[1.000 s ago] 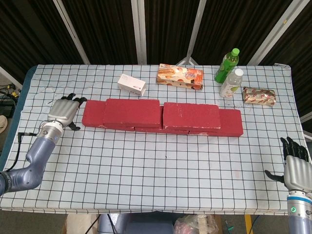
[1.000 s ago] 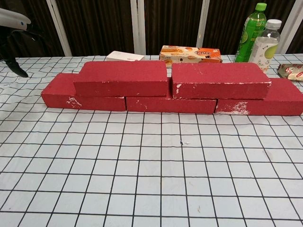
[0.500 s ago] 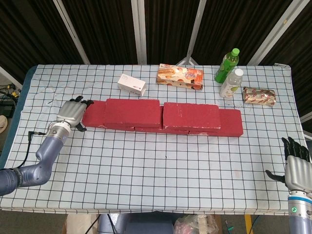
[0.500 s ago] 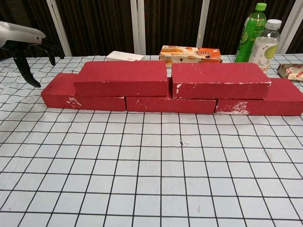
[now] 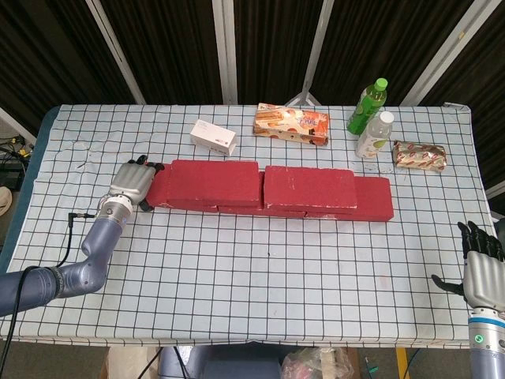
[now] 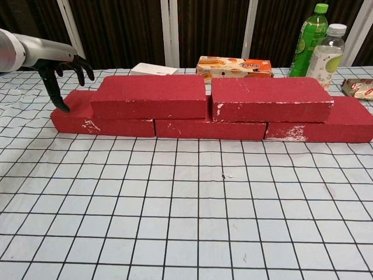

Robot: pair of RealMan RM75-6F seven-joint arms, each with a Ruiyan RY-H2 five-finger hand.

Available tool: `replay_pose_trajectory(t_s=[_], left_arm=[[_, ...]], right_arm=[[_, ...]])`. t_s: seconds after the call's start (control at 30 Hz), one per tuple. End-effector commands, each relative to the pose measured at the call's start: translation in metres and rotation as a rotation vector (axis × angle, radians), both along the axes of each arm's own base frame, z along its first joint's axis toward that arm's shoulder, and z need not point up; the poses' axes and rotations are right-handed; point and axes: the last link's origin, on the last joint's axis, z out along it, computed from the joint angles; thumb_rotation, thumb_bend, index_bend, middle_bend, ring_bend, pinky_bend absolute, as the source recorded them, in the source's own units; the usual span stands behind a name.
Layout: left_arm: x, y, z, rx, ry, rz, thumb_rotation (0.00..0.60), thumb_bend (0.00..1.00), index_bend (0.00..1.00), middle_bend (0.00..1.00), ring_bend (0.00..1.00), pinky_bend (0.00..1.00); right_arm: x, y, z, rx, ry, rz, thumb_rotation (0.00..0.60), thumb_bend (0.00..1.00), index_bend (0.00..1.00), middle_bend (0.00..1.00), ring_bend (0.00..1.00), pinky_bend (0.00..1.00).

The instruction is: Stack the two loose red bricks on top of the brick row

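Two red bricks (image 5: 215,183) (image 5: 309,188) lie side by side on top of the red brick row (image 5: 375,199). In the chest view the upper bricks (image 6: 148,96) (image 6: 268,98) sit on the lower row (image 6: 76,116). My left hand (image 5: 134,183) is at the row's left end, fingers spread over the end brick and holding nothing. The chest view shows this left hand (image 6: 61,73) with its thumb pointing down beside that brick. My right hand (image 5: 483,268) hovers at the table's front right corner, fingers apart and empty.
Behind the row stand a white box (image 5: 213,136), a snack box (image 5: 290,125), a green bottle (image 5: 368,106), a clear bottle (image 5: 374,134) and a wrapped packet (image 5: 419,155). The checked tablecloth (image 5: 260,276) covers the table in front of the row.
My left hand has moved right, from beside the row to its left end brick. The right hand has barely shifted. The bricks have not moved.
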Motion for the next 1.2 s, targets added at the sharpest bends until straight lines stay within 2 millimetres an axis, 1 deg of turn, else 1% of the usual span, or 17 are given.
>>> replay_pose_trajectory(t_s=[0.03,0.27,0.67,1.2], left_arm=[[0.003,0.001,-0.004,-0.002,0.006,-0.003,0.6,0.0,0.2,0.22,0.08,0.2],[0.007,0.003,-0.014,-0.009,0.024,-0.003,0.6,0.0,0.19,0.22,0.08,0.2],[0.002,0.009,-0.013,0.017,0.032,0.025,0.6,0.0,0.17,0.22,0.08,0.2],[0.005,0.013,-0.018,0.008,0.029,0.028,0.6,0.0,0.15,0.22,0.08,0.2]], right_arm=[[0.0,0.0,0.0,-0.001,-0.002,0.0,0.6,0.15,0.05,0.0,0.0,0.0],[-0.001,0.0,0.001,-0.002,-0.001,-0.002,0.6,0.15,0.05,0.0,0.0,0.0],[0.0,0.0,-0.001,0.004,0.004,-0.002,0.6,0.15,0.05,0.0,0.0,0.0],[0.0,-0.001,-0.002,0.003,0.008,-0.007,0.6,0.15,0.05,0.0,0.0,0.0]])
